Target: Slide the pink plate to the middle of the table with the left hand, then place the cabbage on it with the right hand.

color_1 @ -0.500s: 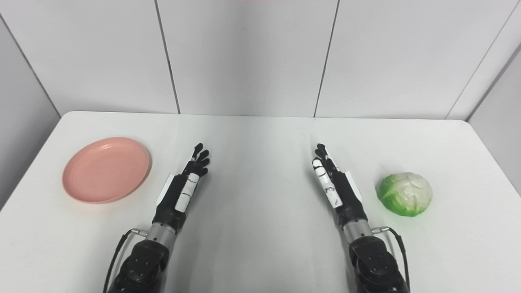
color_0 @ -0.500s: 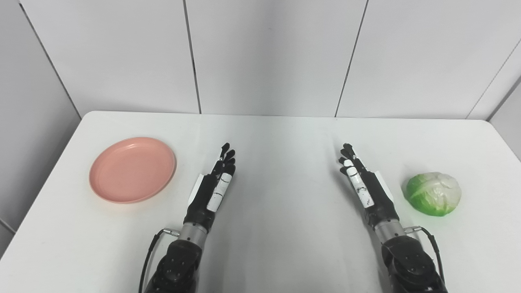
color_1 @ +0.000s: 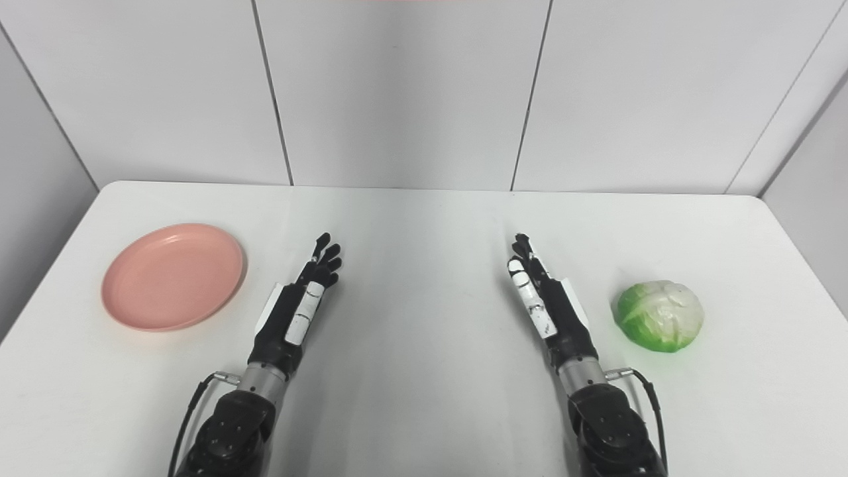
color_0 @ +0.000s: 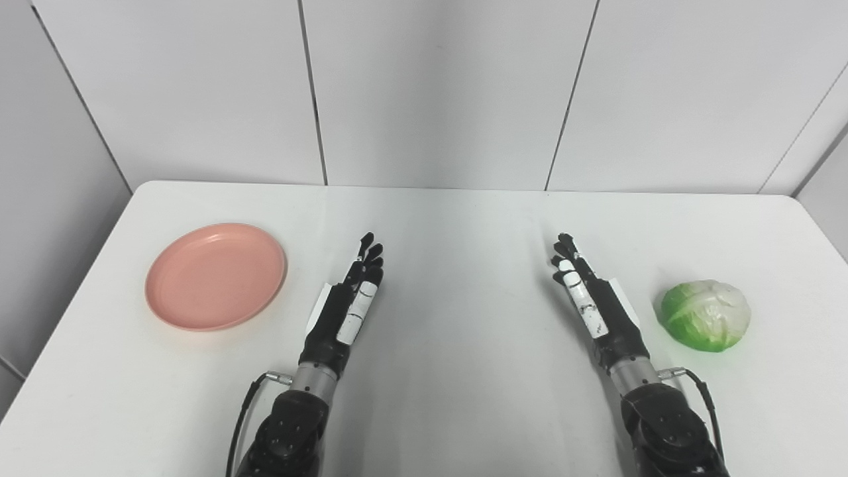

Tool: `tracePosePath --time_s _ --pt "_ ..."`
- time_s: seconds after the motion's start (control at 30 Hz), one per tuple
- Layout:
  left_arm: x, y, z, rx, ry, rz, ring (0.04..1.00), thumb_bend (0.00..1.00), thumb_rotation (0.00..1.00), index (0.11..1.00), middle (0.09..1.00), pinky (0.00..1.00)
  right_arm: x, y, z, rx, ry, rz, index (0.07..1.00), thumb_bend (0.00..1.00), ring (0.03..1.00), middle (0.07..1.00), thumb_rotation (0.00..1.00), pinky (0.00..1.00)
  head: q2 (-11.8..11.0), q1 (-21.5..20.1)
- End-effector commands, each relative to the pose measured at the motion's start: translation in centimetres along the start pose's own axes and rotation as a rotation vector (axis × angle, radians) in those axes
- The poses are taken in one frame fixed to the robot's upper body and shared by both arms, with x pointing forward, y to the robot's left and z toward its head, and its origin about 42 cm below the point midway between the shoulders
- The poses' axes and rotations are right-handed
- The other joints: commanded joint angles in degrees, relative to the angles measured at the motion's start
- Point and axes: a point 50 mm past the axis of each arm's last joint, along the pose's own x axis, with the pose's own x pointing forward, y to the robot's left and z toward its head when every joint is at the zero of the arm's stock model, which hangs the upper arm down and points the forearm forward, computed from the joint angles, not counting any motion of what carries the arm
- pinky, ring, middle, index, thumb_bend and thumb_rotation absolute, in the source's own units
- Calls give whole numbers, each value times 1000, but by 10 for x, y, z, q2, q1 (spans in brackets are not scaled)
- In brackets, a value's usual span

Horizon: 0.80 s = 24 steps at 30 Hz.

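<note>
The pink plate [color_0: 216,275] lies on the left part of the white table [color_0: 457,225], with nothing on it. A green and white cabbage [color_0: 705,315] rests on the right part of the table. My left hand [color_0: 346,309] hovers just right of the plate, fingers stretched forward and apart, holding nothing. My right hand [color_0: 593,305] is held the same way just left of the cabbage, open and apart from it. Both hands stand edge-up with thumbs on top.
White wall panels [color_0: 437,93] rise behind the table's far edge. The table's left edge runs close by the plate, and its right edge lies beyond the cabbage. Bare tabletop stretches between the two hands.
</note>
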Motion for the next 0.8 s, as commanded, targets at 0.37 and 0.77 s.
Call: tracePosePath --time_s 0.37,0.77 --pt "-3 0 -14 6 59 -3 960 725 1000 982 974 954 1 4 -3 -15 18 37 974 382 942 964 1000 917 -7 19" --pt "7 -16 -22 34 51 -26 961 789 1000 990 981 958 -1 -11 -6 32 13 42 998 333 974 992 1000 975 -30 116"
